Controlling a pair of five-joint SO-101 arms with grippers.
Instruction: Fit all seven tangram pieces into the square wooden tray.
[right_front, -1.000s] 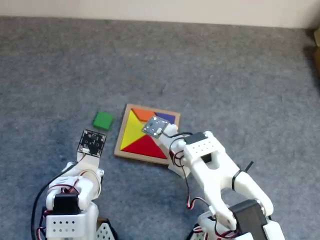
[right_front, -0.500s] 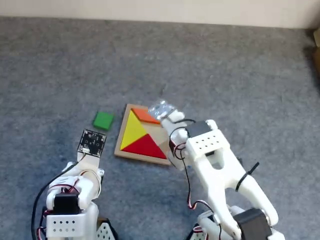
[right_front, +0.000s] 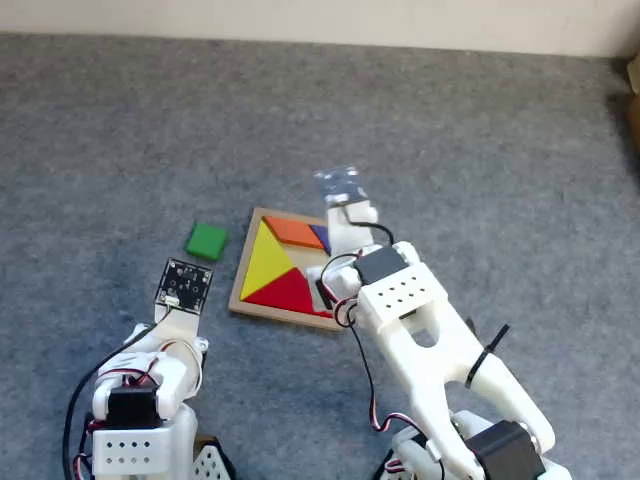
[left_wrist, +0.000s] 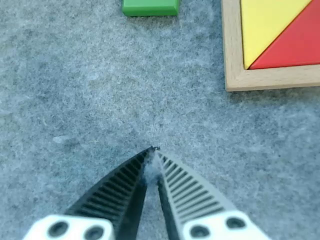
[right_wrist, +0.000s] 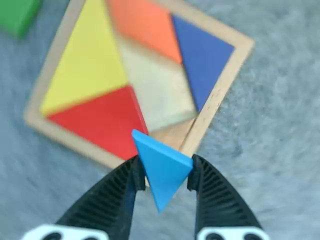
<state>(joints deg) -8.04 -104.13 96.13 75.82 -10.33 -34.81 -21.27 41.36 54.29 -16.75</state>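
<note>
In the left wrist view the left pincer (left_wrist: 152, 151) sits at bottom centre. Its ribbed fingers (left_wrist: 117, 185) are pressed together tip to tip with nothing between them, over the grey table (left_wrist: 75, 100). Beyond it, the tray (left_wrist: 232, 50) is cut off by the upper right corner of the frame. One wooden corner and parts of the yellow triangle (left_wrist: 270, 20) and red triangle (left_wrist: 300, 47) are in frame. The green square (left_wrist: 150, 6) lies on the table apart from the tray, sliced by the top edge.

In the right wrist view the right pincer (right_wrist: 164, 167), at bottom centre, is clamped on the light blue triangle (right_wrist: 161, 172), one finger on each side. The triangle's longest edge runs steeply from an upper tip, which overlaps the red triangle's corner, down to a tip pointing at the bottom edge. Whether it touches the tray's near rim cannot be told.

Behind it the tray lies turned diagonally. The yellow and red triangles, the orange piece (right_wrist: 145, 22) and the dark blue piece (right_wrist: 200, 55) sit around a bare wooden patch (right_wrist: 155, 90). The orange piece is cut by the top edge.

In the high view the right arm (right_front: 400, 300) covers the tray's right side at mid-frame. The green square lies just left of the tray.
</note>
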